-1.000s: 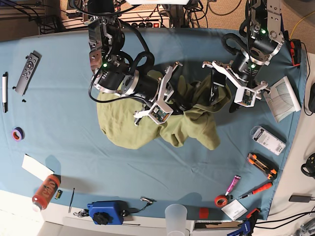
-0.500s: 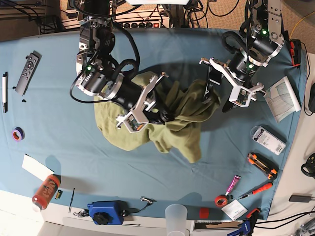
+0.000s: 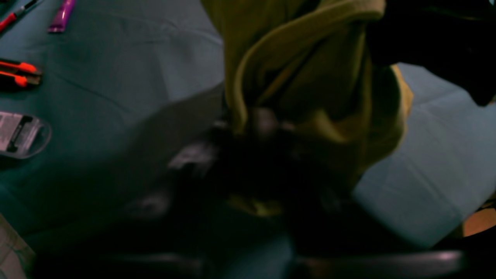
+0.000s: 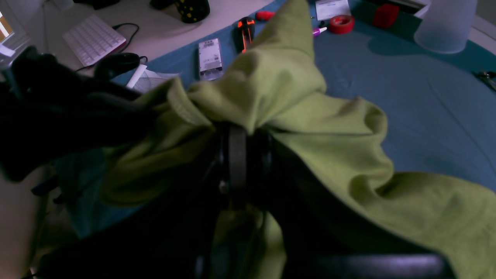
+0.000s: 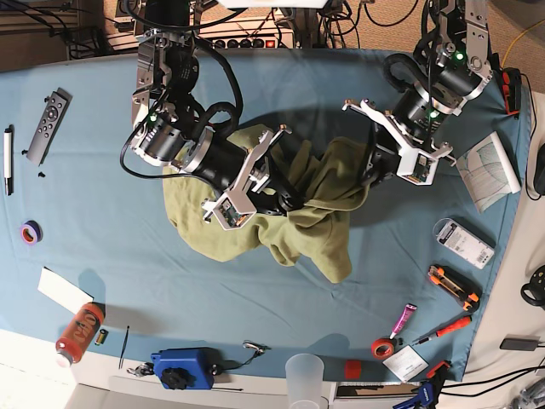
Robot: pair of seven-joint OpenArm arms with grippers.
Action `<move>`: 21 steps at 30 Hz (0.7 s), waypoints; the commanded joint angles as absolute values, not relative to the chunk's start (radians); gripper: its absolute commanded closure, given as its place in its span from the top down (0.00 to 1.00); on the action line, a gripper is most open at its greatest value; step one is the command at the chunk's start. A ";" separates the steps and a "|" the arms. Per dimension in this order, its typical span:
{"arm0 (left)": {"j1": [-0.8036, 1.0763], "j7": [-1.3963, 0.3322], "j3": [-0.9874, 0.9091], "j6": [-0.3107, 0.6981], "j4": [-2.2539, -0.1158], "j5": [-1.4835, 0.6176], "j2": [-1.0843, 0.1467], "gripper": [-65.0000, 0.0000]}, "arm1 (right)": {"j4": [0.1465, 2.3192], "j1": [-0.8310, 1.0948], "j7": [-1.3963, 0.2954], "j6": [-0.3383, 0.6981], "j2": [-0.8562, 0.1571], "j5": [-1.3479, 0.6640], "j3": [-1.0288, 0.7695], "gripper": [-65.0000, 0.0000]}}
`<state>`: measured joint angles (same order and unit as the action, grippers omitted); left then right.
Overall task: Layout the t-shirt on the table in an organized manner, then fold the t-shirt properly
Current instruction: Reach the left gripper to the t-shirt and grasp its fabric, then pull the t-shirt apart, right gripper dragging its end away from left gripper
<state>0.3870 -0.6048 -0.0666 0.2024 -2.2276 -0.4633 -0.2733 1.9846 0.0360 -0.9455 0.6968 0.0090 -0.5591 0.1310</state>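
Base view showed the big change: the left gripper [image 5: 375, 167], which had been gaping beside the shirt [image 5: 281, 200] a second before, was now closing on the shirt's edge. So both ends were nearly pinched, which I'd guess was the setup for pulling it flat; nothing was laid out yet. The right gripper [image 4: 237, 133] was clenched on a bunched fold, cloth draping over its jaws in the right wrist view. The shirt sat crumpled mid-table [image 5: 85, 213], stretched between the two grippers, with a loose flap hanging toward the cup [image 5: 305, 379] at the table's near edge.
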 commanded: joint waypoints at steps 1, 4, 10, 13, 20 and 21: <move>0.382 -0.583 -0.068 0.203 -2.245 -0.472 -0.274 0.00 | 2.003 0.020 -0.909 0.698 0.014 -0.587 0.131 0.00; 0.373 -0.583 -0.068 0.202 -2.245 -0.471 -0.274 0.00 | 2.003 0.020 -0.909 0.698 0.014 -0.573 0.131 0.00; 0.320 -0.583 -0.068 0.052 -2.245 -0.353 -0.274 0.00 | 2.003 0.020 -0.908 0.698 0.014 -0.482 0.131 0.22; 0.293 -0.584 -0.068 0.009 -2.245 -0.268 -0.274 0.00 | 2.003 0.020 -0.908 0.698 0.014 -0.470 0.129 0.30; 0.274 -0.585 -0.069 -0.061 -2.245 -0.087 -0.275 0.00 | 2.003 0.020 -0.913 0.698 0.014 -0.443 0.093 0.30; 0.274 -0.586 -0.069 -0.073 -2.245 -0.063 -0.275 0.00 | 2.003 0.020 -0.917 0.698 0.014 -0.444 0.072 0.30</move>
